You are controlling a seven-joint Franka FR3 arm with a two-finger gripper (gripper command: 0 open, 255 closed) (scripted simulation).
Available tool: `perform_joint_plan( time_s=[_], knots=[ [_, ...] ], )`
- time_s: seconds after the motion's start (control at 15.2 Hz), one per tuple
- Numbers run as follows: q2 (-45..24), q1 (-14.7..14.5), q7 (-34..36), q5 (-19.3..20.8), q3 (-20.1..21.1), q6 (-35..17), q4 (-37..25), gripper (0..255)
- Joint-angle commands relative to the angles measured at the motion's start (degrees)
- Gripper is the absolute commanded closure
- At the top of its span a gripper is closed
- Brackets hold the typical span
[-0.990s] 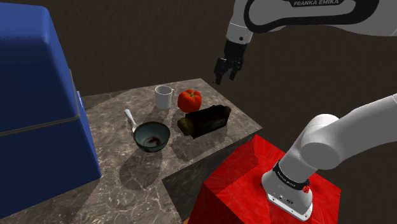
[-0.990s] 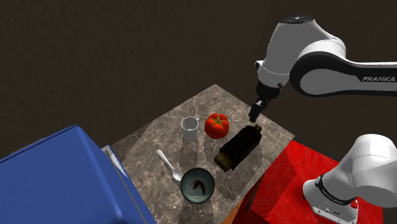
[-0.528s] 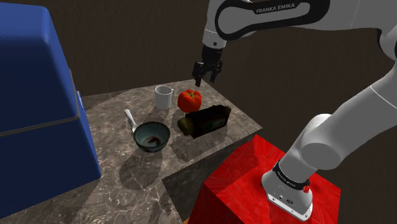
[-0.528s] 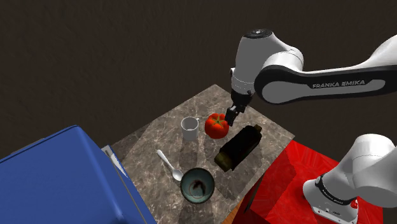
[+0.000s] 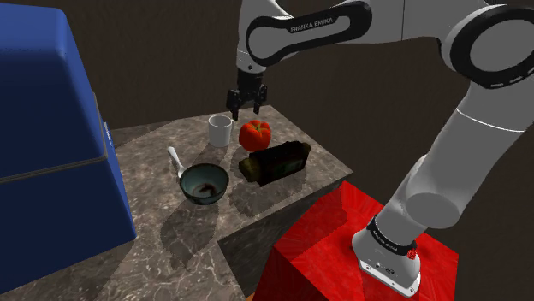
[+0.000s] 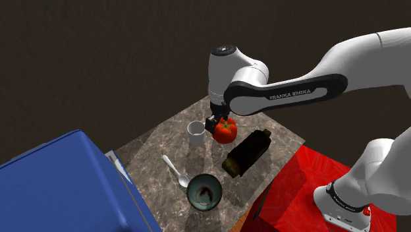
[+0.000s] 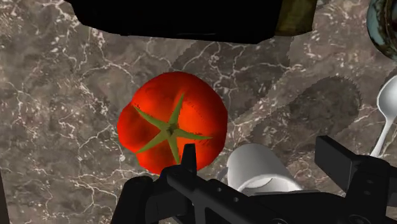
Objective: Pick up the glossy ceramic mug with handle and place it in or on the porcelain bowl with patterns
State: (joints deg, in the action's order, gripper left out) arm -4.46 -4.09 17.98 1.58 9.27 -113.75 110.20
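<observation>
I am watching the white arm [image 5: 476, 137] reaching out over the stone bench [image 5: 171, 244]. White letters [image 5: 312, 23] on its dark band are spelling "FRANKA EMIKA". They are showing again in the second exterior view [image 6: 290, 93].

The black end effector [image 5: 244, 103] is hanging in the air just above the white mug [image 5: 221, 130] and the red tomato [image 5: 255, 134]. Its two fingers [image 7: 337, 159] are standing wide apart and are holding nothing. In the wrist view the mug [image 7: 261, 170] is sitting below the gap between them, and they are not touching it.

The mug is standing upright near the far edge of the bench, just beside the tomato. The dark bowl [image 5: 204, 183] is sitting nearer the front, well apart from the mug. A white spoon [image 5: 175, 159] is lying between the two, with its round end near the bowl's rim. A dark bottle [image 5: 278, 162] is lying on its side near the tomato.

A big blue box [image 5: 51, 128] is standing on the bench at the shoulder view's left. The arm is sitting on a red stand [image 5: 325, 248].
</observation>
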Motion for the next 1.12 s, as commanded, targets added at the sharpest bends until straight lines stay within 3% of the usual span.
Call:
perform_joint_plan(
  time_s=[0.0,0.59,1.06],
  knots=[
    [-4.42,-0.80,1.67,1.13,0.52,-0.15,-4.10,0],
    [-26.32,-5.07,5.92,5.93,0.39,3.52,-28.72,0],
    [-27.77,-4.98,6.18,6.27,0.12,-1.08,-25.54,0]
  ],
)
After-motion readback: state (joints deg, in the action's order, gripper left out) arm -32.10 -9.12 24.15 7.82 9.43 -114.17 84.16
